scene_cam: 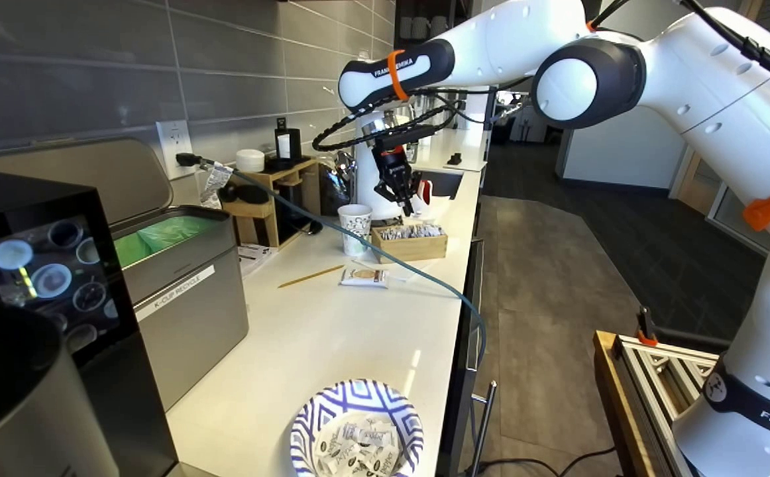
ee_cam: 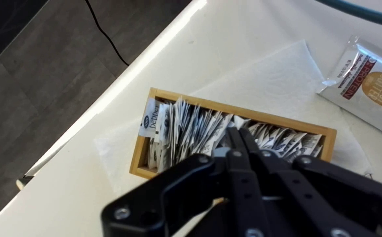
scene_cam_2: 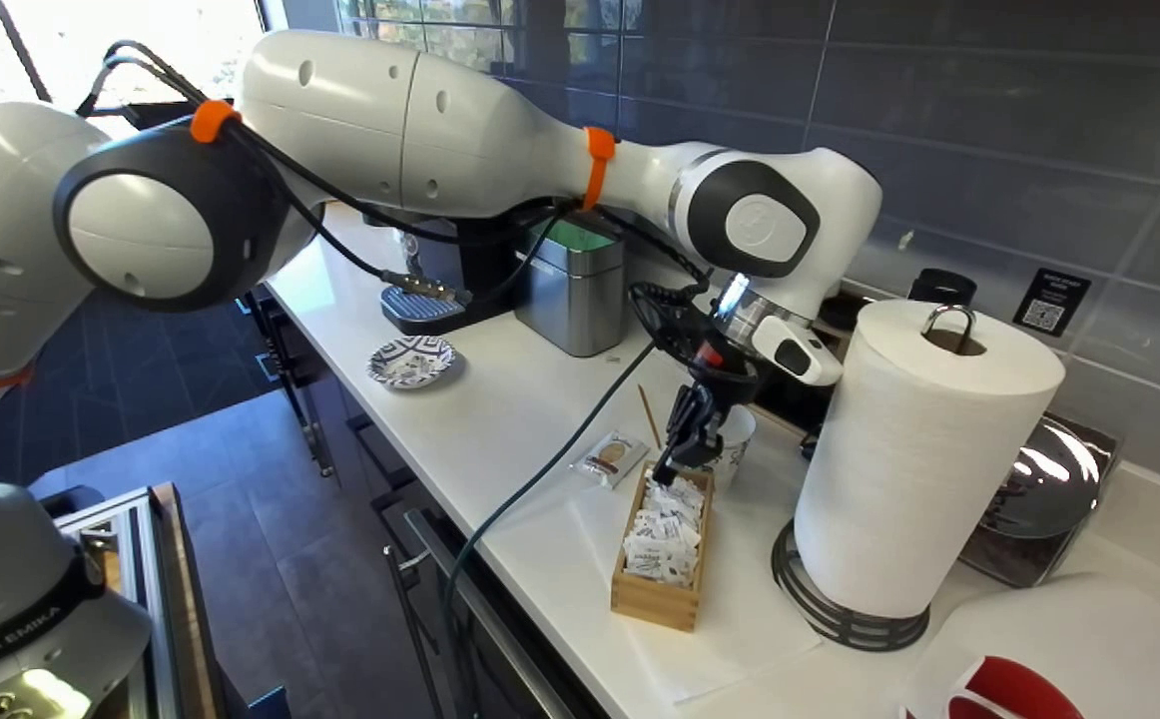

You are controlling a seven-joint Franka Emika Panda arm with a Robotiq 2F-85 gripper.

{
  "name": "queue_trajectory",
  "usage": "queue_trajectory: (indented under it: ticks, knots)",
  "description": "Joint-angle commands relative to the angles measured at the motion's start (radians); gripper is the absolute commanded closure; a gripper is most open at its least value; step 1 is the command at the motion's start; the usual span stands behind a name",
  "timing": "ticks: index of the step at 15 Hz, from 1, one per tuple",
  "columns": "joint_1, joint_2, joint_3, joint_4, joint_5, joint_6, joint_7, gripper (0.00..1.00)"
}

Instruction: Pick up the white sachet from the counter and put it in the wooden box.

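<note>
The wooden box (scene_cam: 415,249) stands on the counter, filled with upright printed sachets; it also shows in an exterior view (scene_cam_2: 655,602) and in the wrist view (ee_cam: 268,118). My gripper (ee_cam: 238,128) is above the box's middle, its fingers almost touching each other. In the exterior views the fingertips (scene_cam: 408,211) (scene_cam_2: 662,473) point down just over the box. A small plain white sachet (ee_cam: 240,120) shows right at the fingertips and seems pinched between them. Most of it is hidden by the fingers, and it cannot be told from the box's contents in the exterior views.
A paper cup (scene_cam: 355,228) stands close beside the box. A protein bar (scene_cam_2: 612,457) lies near the box's end. A teal cable (scene_cam: 425,273) crosses the counter. A paper towel roll (scene_cam_2: 924,469) stands beside the box. A patterned plate (scene_cam: 302,424) holds pepper packets farther along.
</note>
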Motion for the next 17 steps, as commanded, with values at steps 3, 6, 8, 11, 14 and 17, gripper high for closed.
queue_trajectory:
  ticks: [3,6,8,11,14,17]
  knots:
    - [-0.011,0.054,0.011,0.074,0.015,-0.043,-0.004,0.58]
    - [-0.007,0.058,0.013,0.083,0.011,-0.044,-0.005,0.36]
    - [-0.004,0.047,0.017,0.077,0.011,-0.036,-0.012,0.21]
    - [0.010,0.008,0.027,0.051,0.003,0.006,-0.036,0.01]
    - [0.015,-0.029,0.031,0.045,0.004,0.022,-0.059,0.00]
    - [0.019,-0.027,0.031,0.056,0.001,0.010,-0.049,0.00]
